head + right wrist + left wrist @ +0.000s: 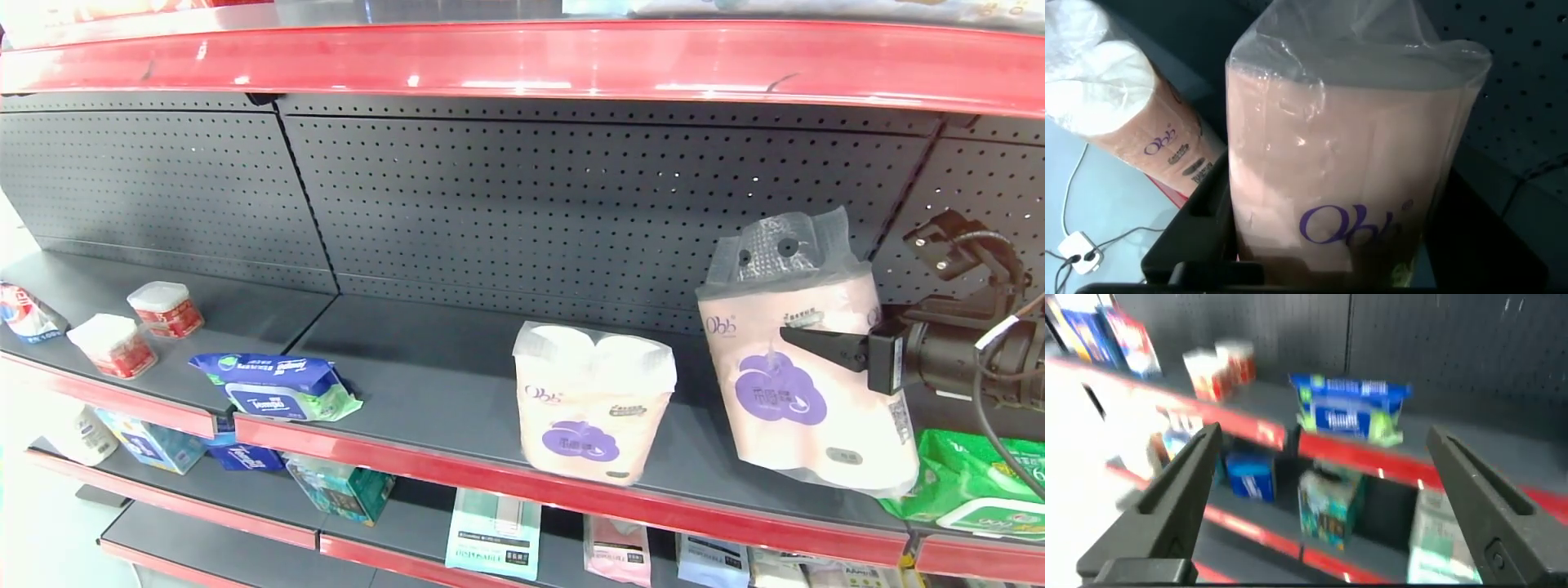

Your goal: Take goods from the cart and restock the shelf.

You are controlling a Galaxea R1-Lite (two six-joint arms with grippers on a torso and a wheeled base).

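A tall pink toilet-roll pack (804, 384) with a purple label stands slightly tilted on the right part of the grey shelf (424, 376), its bottom near the red front edge. My right gripper (804, 343) is shut on it from the right, and one black finger lies across its front. The right wrist view has the same pack (1347, 163) between the two fingers (1200, 212). A second, shorter pack of the same kind (592, 404) stands mid-shelf to its left. My left gripper (1323, 498) hangs open and holds nothing, in front of the shelf's left part.
A green wipes pack (971, 482) lies right of the held pack. A blue wipes pack (277, 388) and two small red-and-white tubs (166, 309) sit at the left. The upper shelf's red edge (522, 61) overhangs. Lower shelves hold several goods.
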